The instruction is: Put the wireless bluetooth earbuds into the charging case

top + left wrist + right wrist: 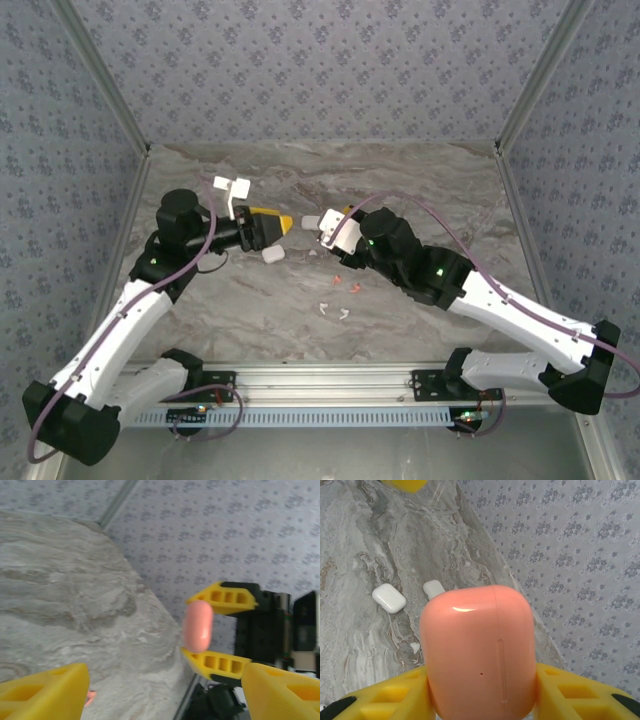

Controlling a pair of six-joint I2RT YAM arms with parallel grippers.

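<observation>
A salmon-pink charging case (479, 652) is closed and held off the table, with my right gripper (480, 692) shut on its two sides. From the left wrist the same case (198, 625) is seen edge-on between the right gripper's yellow fingers (227, 599). My left gripper (165, 687) is open and holds nothing; it faces the right gripper (333, 226) across a small gap over the middle of the table, left gripper (278, 226). Two pink earbuds (347, 283) and two white earbuds (334, 311) lie loose on the marble below. One of the pink earbuds (90, 698) peeks out beside my left finger.
One white case lies between the grippers, and a second white case (272, 255) sits beside the left gripper. The right wrist view has two white cases (389, 598) on the marble table (420, 180). Patterned walls close the sides and back.
</observation>
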